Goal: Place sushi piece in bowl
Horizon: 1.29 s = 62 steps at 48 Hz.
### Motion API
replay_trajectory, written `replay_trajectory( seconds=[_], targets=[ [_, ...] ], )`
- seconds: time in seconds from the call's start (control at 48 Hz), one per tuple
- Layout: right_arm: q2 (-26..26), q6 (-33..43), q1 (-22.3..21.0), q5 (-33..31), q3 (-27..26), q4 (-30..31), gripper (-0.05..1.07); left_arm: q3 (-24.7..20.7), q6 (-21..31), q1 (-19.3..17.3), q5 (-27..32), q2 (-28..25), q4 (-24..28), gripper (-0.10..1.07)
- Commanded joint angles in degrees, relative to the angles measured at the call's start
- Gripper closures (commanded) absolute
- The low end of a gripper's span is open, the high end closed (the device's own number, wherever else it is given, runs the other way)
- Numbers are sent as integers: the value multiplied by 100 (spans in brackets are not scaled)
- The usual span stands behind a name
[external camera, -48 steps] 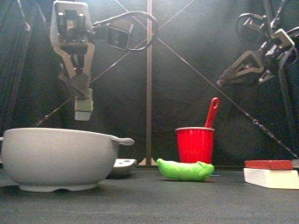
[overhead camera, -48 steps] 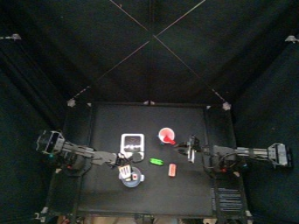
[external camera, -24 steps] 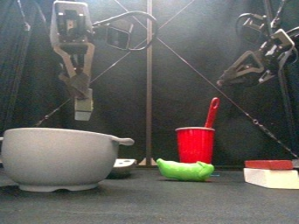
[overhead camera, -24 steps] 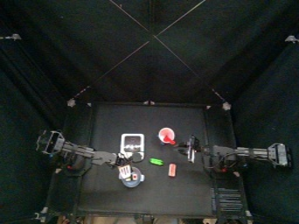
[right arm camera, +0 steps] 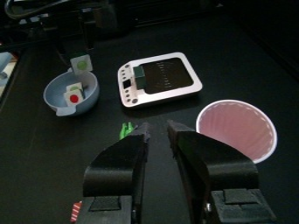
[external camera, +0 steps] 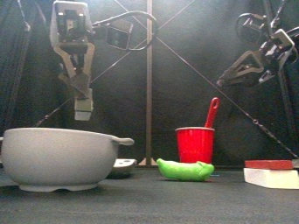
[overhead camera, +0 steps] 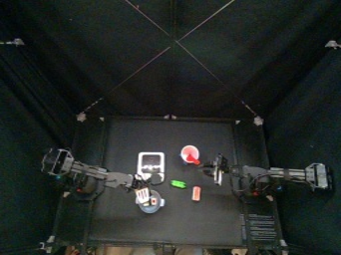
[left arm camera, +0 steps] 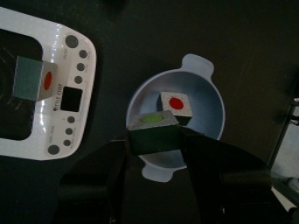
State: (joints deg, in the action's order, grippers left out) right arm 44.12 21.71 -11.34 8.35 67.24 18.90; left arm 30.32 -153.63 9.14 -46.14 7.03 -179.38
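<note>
The sushi piece isn't in the bowl yet. It's pinched between the jaws of the left gripper and hangs in the air right over the light-blue bowl, clear of the rim. From the left wrist cam you can see another piece, white with a red dot, lying inside the bowl, plus a third piece sitting on the white toy cooktop just beside the bowl. Further out there's a small green toy pickle on the table and the red cup behind it. The right gripper hangs up off the table on the other side, jaws drawn nearly together with nothing in them.
</note>
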Motion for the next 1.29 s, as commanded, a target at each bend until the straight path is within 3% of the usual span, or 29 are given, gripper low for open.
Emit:
replay_trajectory(
  seconds=[0.0,0.25,0.5,0.875,1.271],
  targets=[
    [-9,-9,-9,18,-53,-9,36,-334,-1107,0,-281,-677,-1248,31],
    [-9,-9,0,18,-53,9,36,-431,-1090,0,-272,-677,-1187,31],
    [-18,-9,-26,18,-53,0,36,-1301,-1028,-105,-105,-765,-694,31],
    [-158,0,-79,18,-53,-123,36,-1995,-949,-88,448,-1028,-316,31],
    [-176,0,-97,18,-70,-114,36,-1934,-193,-123,396,-984,-53,31]
  ],
)
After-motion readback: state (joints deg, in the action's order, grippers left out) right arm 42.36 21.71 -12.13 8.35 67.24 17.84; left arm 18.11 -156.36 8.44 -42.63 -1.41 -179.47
